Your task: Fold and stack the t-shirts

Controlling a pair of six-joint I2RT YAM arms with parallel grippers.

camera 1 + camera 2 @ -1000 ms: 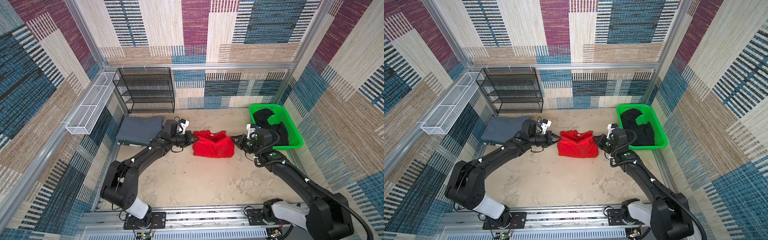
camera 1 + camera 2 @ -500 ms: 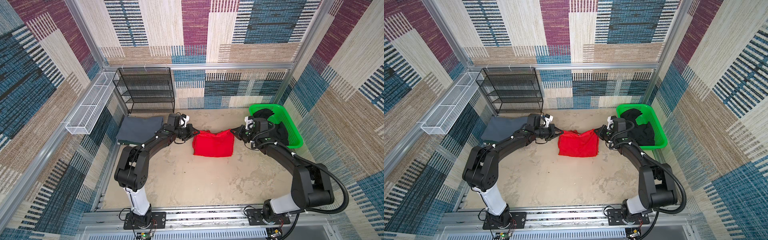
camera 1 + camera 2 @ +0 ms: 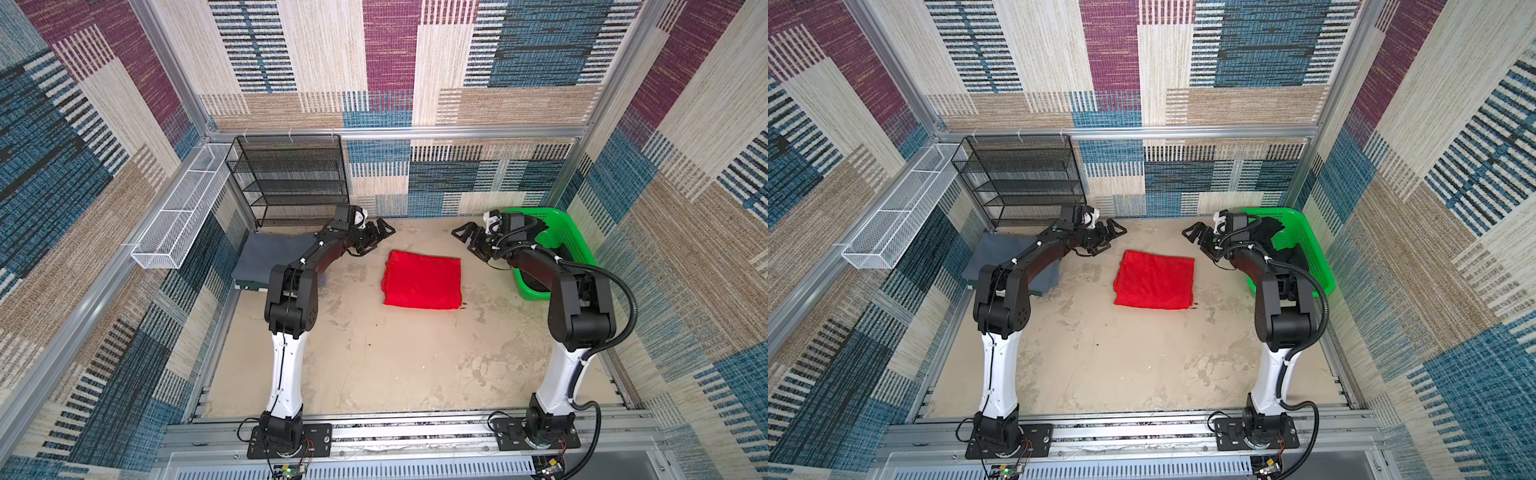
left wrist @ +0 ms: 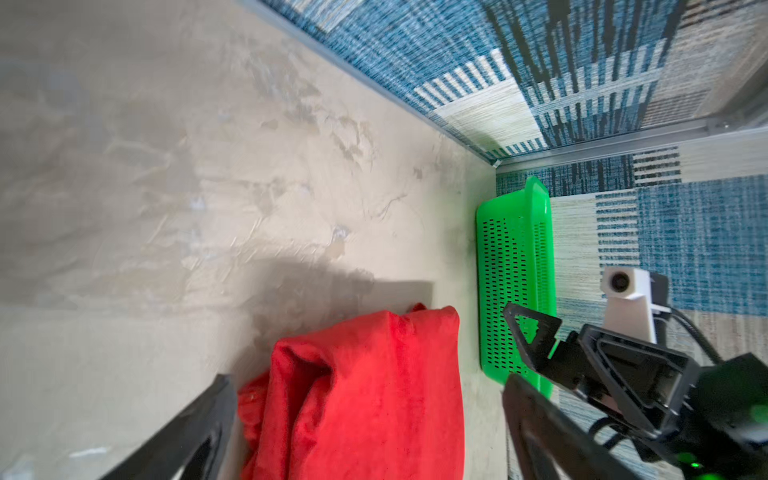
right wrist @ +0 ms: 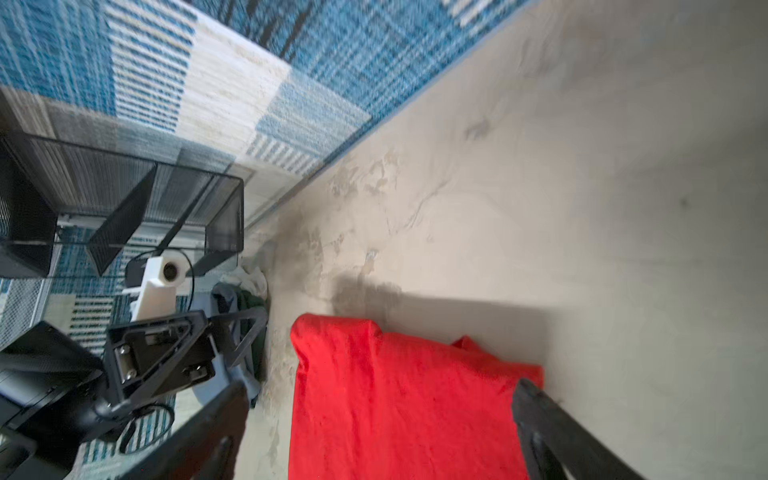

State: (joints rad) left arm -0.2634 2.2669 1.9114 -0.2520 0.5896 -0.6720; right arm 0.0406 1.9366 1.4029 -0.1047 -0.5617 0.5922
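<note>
Top views, both: red t-shirt (image 3: 422,279) lies folded flat mid-table, nearer the far edge, b/w the two arms. Left end effector (image 3: 379,240) hovers off its far-left corner, right end effector (image 3: 467,245) off its far-right corner. Both are spread wide and empty, neither touching cloth. Shirt looks rectangular, long axis left-to-right. Grey t-shirt (image 3: 270,257) sits at the far-left corner, so I'd guess red goes there next; left arm is nearer that pile. Black t-shirt (image 3: 1273,227) is in green basket (image 3: 1312,249), far-right.

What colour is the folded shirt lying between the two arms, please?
The shirt is bright red, clearest in a top view.
</note>
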